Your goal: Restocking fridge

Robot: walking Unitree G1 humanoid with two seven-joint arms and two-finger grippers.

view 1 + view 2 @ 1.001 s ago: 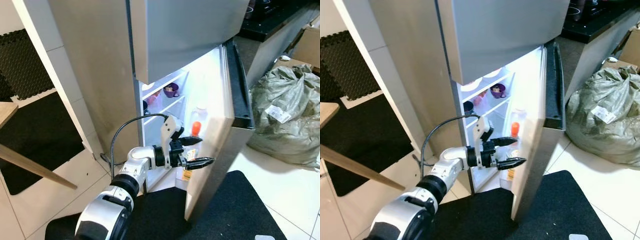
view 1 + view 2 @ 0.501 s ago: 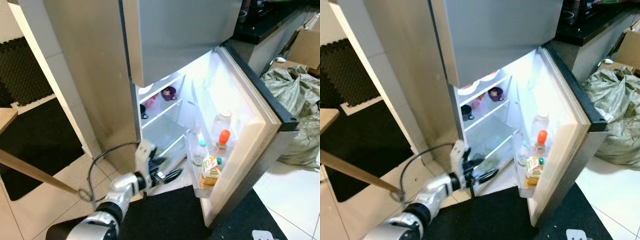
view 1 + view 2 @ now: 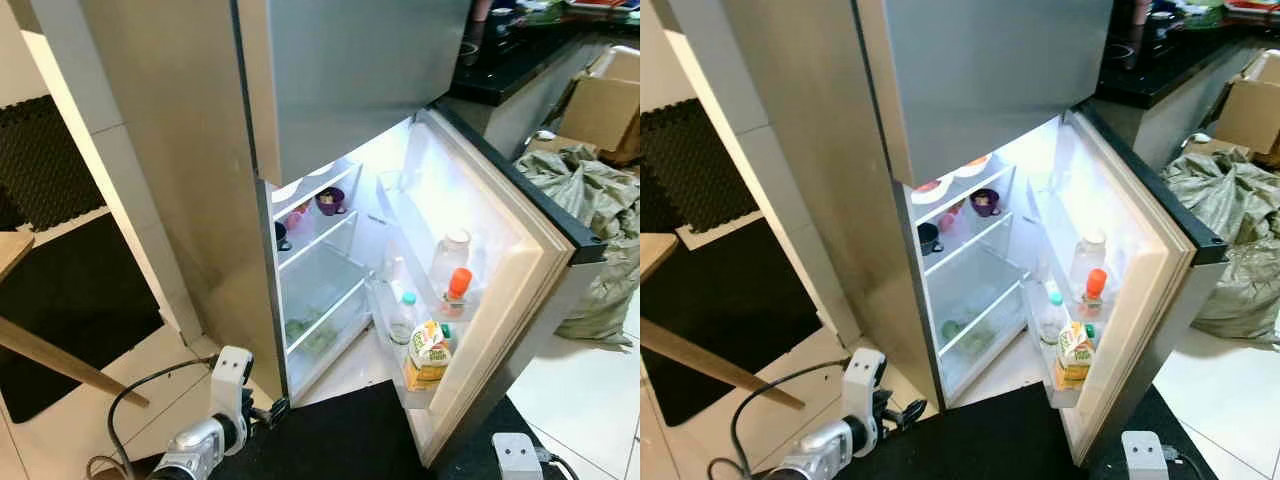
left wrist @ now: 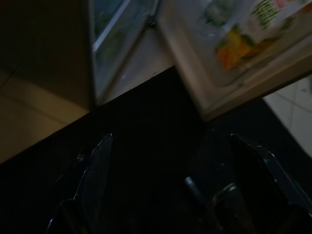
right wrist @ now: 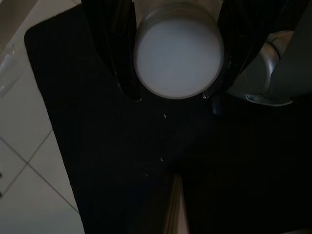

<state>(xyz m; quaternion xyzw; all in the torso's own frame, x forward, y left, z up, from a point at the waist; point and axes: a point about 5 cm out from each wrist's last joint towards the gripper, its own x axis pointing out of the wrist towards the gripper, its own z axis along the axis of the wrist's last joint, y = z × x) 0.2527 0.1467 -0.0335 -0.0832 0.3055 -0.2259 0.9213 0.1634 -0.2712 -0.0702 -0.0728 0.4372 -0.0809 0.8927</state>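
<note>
The fridge (image 3: 200,200) is standing with its lower door (image 3: 520,270) swung wide, and the light inside is shining on the shelves. Low beside the fridge's bottom corner, the left gripper (image 3: 275,410) is hanging over the black mat (image 3: 340,440). In the left wrist view its two fingers (image 4: 92,170) are sitting well apart with nothing between them, and the mat and the door's bottom rack are showing beyond. In that rack a juice carton (image 3: 428,352) is standing; its green print is too blurred to read. An orange-capped bottle (image 3: 455,292) is sitting just above it, and a purple cup (image 3: 985,202) is resting on an inner shelf. The right wrist view is giving something the head views are not: the right gripper (image 5: 178,53) is closed around a white round container (image 5: 178,56), a finger pressing each side, over the mat. A grey sack (image 3: 590,200) is slumping behind the open door.
</note>
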